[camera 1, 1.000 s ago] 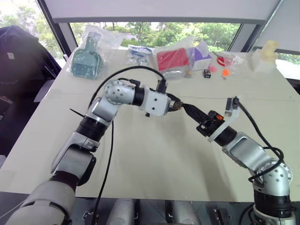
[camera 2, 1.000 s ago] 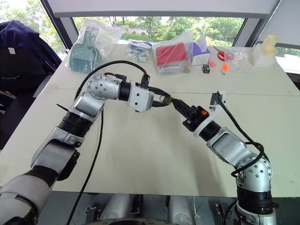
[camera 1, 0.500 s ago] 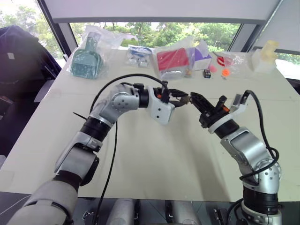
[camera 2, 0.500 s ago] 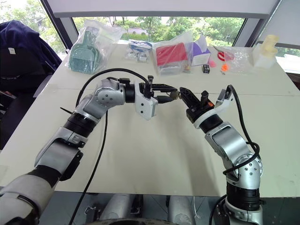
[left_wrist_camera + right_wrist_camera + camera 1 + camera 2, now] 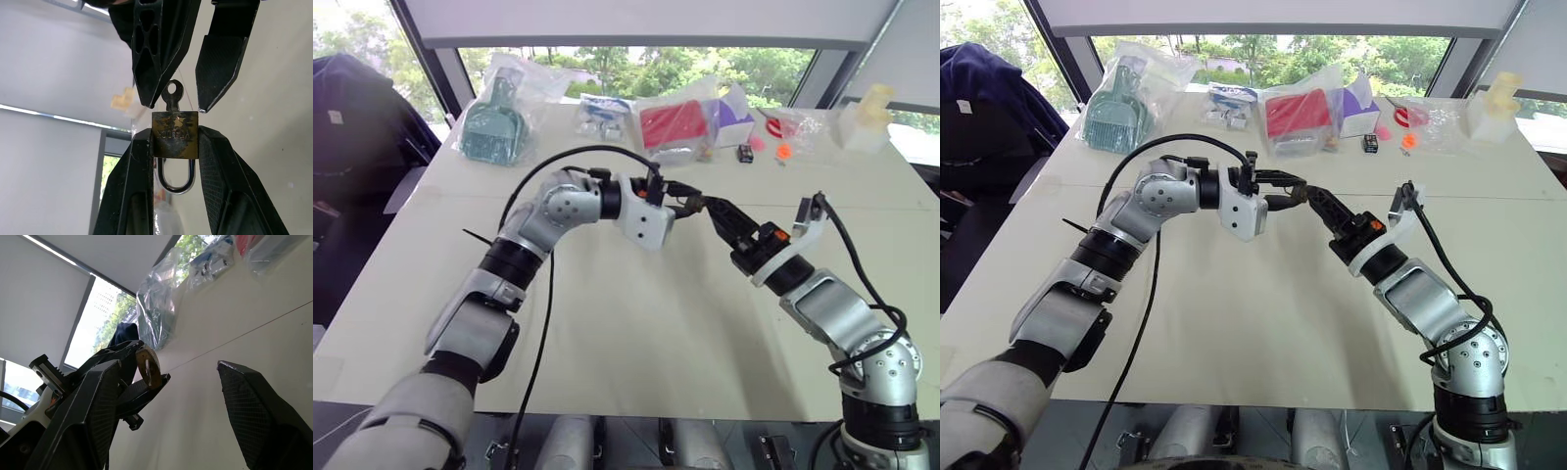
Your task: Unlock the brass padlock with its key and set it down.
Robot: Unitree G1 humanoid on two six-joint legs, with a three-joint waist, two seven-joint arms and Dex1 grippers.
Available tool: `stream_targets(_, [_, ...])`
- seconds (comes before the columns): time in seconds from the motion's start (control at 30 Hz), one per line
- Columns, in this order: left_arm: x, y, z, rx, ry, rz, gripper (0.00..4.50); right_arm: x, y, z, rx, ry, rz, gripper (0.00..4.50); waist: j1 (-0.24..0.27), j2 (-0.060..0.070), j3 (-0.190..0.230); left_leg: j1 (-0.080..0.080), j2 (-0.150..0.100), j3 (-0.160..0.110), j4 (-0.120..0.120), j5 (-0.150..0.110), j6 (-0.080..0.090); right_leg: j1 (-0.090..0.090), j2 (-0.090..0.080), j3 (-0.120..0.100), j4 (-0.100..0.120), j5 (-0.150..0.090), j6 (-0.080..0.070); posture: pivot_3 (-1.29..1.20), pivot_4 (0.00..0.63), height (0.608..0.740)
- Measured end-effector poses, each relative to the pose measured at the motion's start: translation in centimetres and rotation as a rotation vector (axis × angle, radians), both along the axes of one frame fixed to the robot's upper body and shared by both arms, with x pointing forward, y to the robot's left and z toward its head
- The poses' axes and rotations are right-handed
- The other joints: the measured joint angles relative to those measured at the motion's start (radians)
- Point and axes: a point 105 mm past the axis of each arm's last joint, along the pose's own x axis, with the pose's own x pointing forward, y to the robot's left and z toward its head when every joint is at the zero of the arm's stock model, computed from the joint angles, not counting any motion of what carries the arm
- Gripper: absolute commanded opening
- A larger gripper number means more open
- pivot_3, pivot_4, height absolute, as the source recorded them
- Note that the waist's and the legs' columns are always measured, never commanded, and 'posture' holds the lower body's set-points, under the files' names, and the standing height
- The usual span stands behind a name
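1. The right claw [image 5: 178, 95] is now spread apart; the key [image 5: 171, 95] is released and left seated in the lock.
2. The brass padlock [image 5: 174, 134] is kept clamped in the left claw [image 5: 174, 147] above the counter [image 5: 636, 323], shackle not yet open.
3. Bagged items [image 5: 675, 122] lie beyond, untouched.

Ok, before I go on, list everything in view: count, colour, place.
brass padlock: one, golden, clamped in the left gripper above the table
key: one, grey, sticking out of the padlock
bagged items: several, teal, blue, red, purple, table's far edge
small loose pieces: a few, orange and black, far right
table: one, pale
left gripper: one, black, shut on the padlock
right gripper: one, black, fingers open either side of the key
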Motion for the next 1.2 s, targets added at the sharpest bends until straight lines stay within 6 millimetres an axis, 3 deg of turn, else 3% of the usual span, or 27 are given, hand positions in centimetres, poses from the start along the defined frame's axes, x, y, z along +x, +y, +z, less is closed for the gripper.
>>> stream_targets(0.17, [0.0, 0.0, -0.1, 0.005, 0.003, 0.001, 0.67, -0.2, 0.2, 0.4, 0.004, -0.021, 0.013, 0.02, 0.0, 0.0, 0.0, 0.0, 0.0, 0.0, 0.0, 0.0, 0.0, 0.0, 0.0, 0.0, 0.0, 0.0, 0.0, 0.0, 0.15, 0.74])
stream_targets(0.43, [-0.1, 0.0, 0.0, -0.006, -0.014, -0.007, 0.67, -0.4, 0.4, 0.5, 0.028, -0.022, 0.02, 0.02, 0.0, 0.0, 0.0, 0.0, 0.0, 0.0, 0.0, 0.0, 0.0, 0.0, 0.0, 0.0, 0.0, 0.0, 0.0, 0.0, 0.15, 0.74])
stream_targets(0.9, [-0.2, -0.1, 1.3, -0.126, -0.281, 0.012, 0.67, -0.2, 0.7, 1.6, 0.342, 0.039, -0.023, 0.02, -0.001, 0.0, 0.0, 0.001, 0.0, 0.0, 0.0, 0.0, 0.0, 0.0, 0.0, 0.0, 0.0, 0.0, 0.001, 0.0, 0.15, 0.74])
stream_targets(1.07, [-0.2, 0.0, 1.0, -0.116, -0.271, 0.008, 0.67, -0.2, 0.7, 1.5, 0.292, 0.033, -0.029, 0.02, 0.001, 0.0, 0.0, 0.001, 0.0, 0.001, 0.0, 0.0, 0.0, 0.001, -0.001, 0.0, 0.0, 0.0, 0.001, 0.0, 0.15, 0.74])
stream_targets(1.13, [0.1, 0.1, 0.0, -0.066, -0.201, 0.009, 0.67, -0.2, 0.2, 1.1, 0.11, -0.006, -0.048, 0.57, 0.0, 0.0, 0.0, 0.001, 0.0, 0.003, 0.0, 0.0, 0.0, 0.001, -0.001, 0.0, 0.0, 0.0, 0.001, 0.0, 0.15, 0.74])
stream_targets(1.2, [0.5, 0.4, -0.8, -0.021, -0.138, 0.016, 0.67, -0.1, -0.6, 0.8, -0.056, -0.045, -0.063, 1.41, 0.0, 0.0, 0.0, 0.001, 0.0, 0.003, 0.0, 0.0, 0.0, 0.0, -0.001, 0.001, -0.001, 0.0, 0.001, 0.0, 0.15, 0.74])
